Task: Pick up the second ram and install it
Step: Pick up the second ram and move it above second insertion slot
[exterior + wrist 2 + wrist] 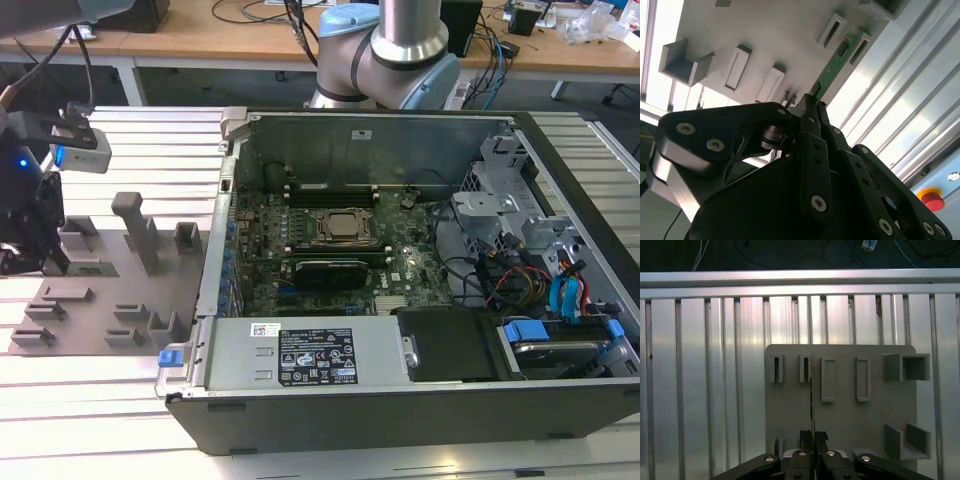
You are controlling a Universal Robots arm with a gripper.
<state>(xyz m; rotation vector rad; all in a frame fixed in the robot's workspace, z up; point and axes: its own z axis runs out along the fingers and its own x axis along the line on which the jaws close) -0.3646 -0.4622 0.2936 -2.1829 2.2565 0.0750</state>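
Pick-up step: black claw [811,100] clamped on thin green ram stick [837,57] at grey slotted holder [765,40]; straight lift judged needed.

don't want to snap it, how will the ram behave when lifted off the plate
Probably stiff: the ram runs straight out from the gripper with no sag. Likely light, since it shows as a thin sliver edge-on in the first wrist view. Possibly fragile: bare chips sit on the thin board, so twisting it against the plate could hurt it.
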